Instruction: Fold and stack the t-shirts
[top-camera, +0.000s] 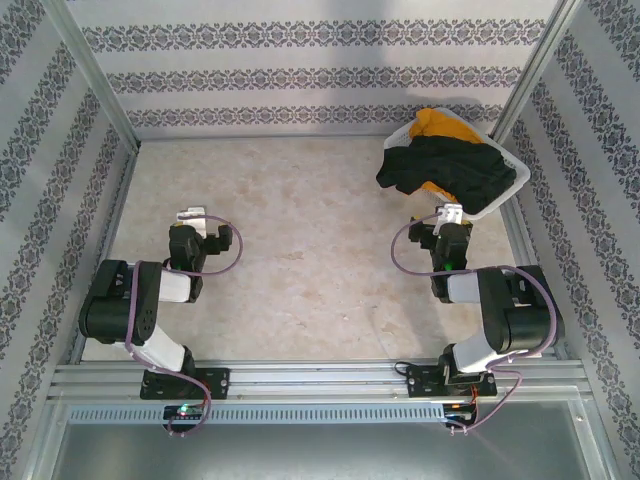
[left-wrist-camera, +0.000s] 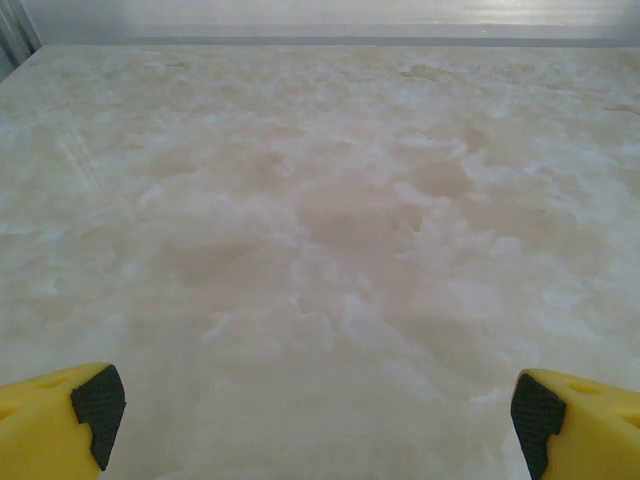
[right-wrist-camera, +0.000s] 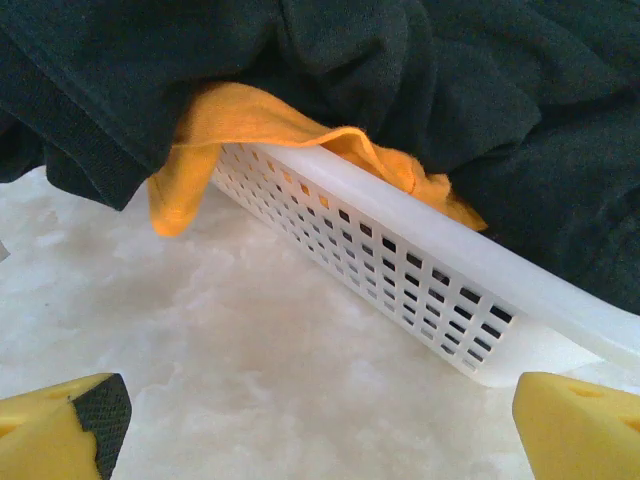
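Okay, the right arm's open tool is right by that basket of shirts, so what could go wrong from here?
1. The black shirt is draped over the orange shirt and the basket rim. Pulling one may drag the other out with it, tangled.
2. The right tool is open and faces the basket wall. It could catch the lattice or push the basket away instead of gripping cloth.

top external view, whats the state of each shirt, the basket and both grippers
white lattice basket, heaped with unfolded shirts
black t-shirt, crumpled, draped over the rim
mustard-orange t-shirt, crumpled under the black one, hanging over the rim
left gripper, open, empty
right gripper, open, empty
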